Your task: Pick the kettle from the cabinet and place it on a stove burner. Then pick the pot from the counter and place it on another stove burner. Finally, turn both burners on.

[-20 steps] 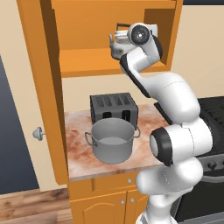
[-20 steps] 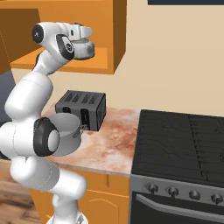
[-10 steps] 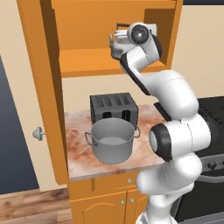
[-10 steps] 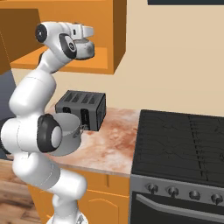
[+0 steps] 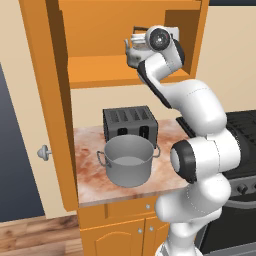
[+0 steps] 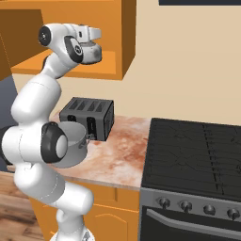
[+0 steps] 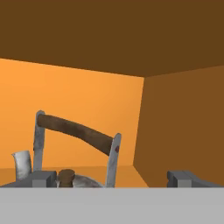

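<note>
Your gripper [image 7: 113, 178] is spread wide inside the cabinet [image 5: 100, 70], holding nothing. The kettle [image 7: 72, 151] sits on the shelf, left of centre; shift left until its dark handle lies between the fingertips, then close.

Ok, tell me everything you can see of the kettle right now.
The kettle stands upright on the shelf inside the cabinet, near its right wall. It looks like shiny silver metal, with a dark arched handle held on two silver uprights, a small brown knob on the lid and a pale spout poking out to one side. Its body is mostly cut off in the hand view and hidden behind the arm in the left base view. The open claw sits just above it, not yet gripping.
</note>
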